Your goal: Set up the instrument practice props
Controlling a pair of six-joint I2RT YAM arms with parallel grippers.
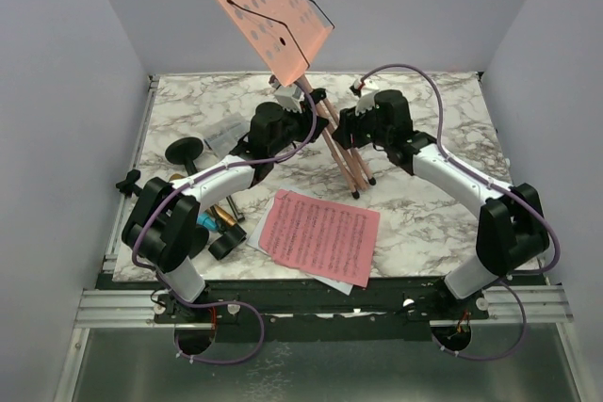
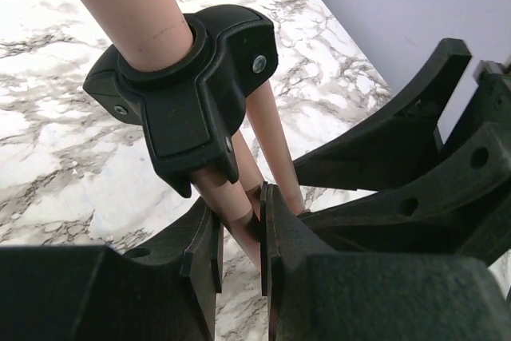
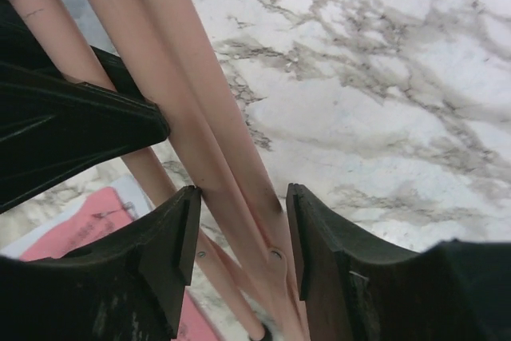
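The pink perforated music rack [image 1: 262, 11] stands tilted at the back middle. Its thin tripod legs [image 1: 344, 157] are bunched together and reach down to the marble table. My left gripper [image 1: 294, 99] is shut on one pink leg [image 2: 239, 213] just below the black tripod hub [image 2: 188, 93]. My right gripper [image 1: 361, 101] is open, its jaws on either side of the legs [image 3: 231, 165]; the left finger [image 3: 172, 229] touches one leg. Pink and white sheet-music pages [image 1: 320, 237] lie at the front middle. A gold microphone [image 1: 222, 217] and two black round-based mounts [image 1: 186, 150] [image 1: 227, 242] lie by my left arm.
A small clear plastic box [image 1: 224, 136] sits at the left, behind the left arm. A black bracket [image 1: 128, 182] is at the table's left edge. Grey walls close in the table [image 1: 443, 223] on three sides.
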